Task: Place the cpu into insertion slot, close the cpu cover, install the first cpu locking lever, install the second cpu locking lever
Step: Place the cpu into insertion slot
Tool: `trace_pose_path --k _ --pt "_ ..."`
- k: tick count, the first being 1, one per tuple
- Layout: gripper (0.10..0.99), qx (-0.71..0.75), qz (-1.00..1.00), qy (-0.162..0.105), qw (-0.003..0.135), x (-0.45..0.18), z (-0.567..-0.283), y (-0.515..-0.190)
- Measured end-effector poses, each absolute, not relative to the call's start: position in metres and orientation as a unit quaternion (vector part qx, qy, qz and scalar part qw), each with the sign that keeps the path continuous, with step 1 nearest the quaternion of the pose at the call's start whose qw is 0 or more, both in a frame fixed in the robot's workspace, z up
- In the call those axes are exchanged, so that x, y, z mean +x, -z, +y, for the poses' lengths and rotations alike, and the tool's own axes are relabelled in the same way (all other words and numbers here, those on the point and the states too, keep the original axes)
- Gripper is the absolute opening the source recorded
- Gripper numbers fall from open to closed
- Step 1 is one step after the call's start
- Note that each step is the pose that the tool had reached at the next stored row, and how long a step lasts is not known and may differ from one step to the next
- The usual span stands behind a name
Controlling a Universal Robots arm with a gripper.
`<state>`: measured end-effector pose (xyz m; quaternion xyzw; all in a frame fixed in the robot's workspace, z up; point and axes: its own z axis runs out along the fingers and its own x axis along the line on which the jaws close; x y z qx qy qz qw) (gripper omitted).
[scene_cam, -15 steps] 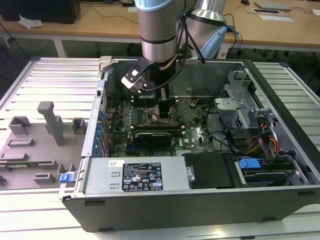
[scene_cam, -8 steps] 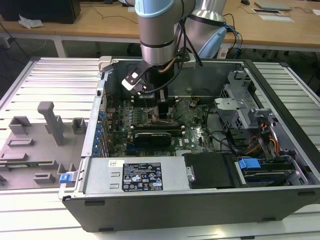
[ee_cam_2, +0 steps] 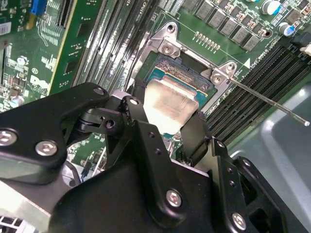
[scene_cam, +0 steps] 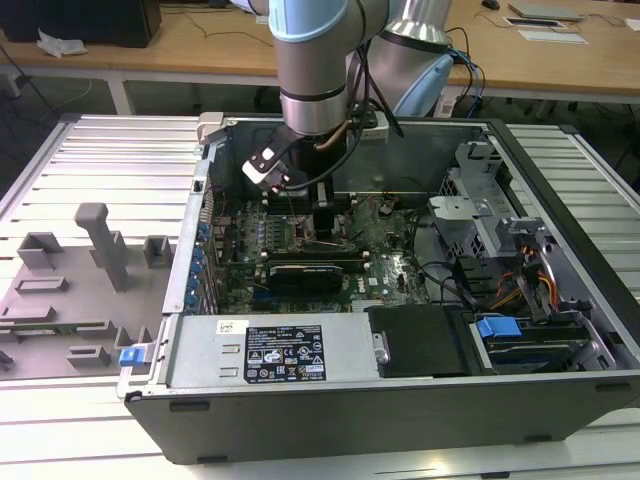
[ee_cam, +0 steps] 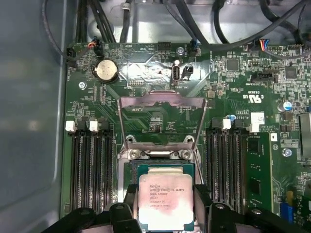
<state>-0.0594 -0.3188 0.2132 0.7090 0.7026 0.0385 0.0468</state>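
The cpu [ee_cam: 166, 201] is a silver-topped square chip with a greenish rim [ee_cam_2: 181, 77]. My gripper [ee_cam: 166, 213] is shut on it, one black finger [ee_cam_2: 138, 116] on each side. The chip lies level in or just over the insertion slot [ee_cam_2: 190, 62]; I cannot tell whether it is seated. The cpu cover [ee_cam: 163, 116] stands open, tilted up behind the slot. A thin steel locking lever [ee_cam_2: 269, 101] sticks out free from the socket's corner. In the exterior view the gripper [scene_cam: 322, 232] is down over the middle of the motherboard [scene_cam: 385, 262].
Memory slots [ee_cam: 90, 170] run along both sides of the socket. Cables [ee_cam: 104, 24] hang at the case wall beyond the cover. The open computer case [scene_cam: 560, 300] holds a power supply along the front and a drive cage on the exterior view's right. Grey fixtures [scene_cam: 100, 245] stand on its left.
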Motion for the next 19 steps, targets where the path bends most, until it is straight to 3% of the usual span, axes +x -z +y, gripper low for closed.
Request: trace_pose_path --k 19 --pt "0.541 0.714 0.698 -0.038 0.047 -0.061 -0.317 -0.198"
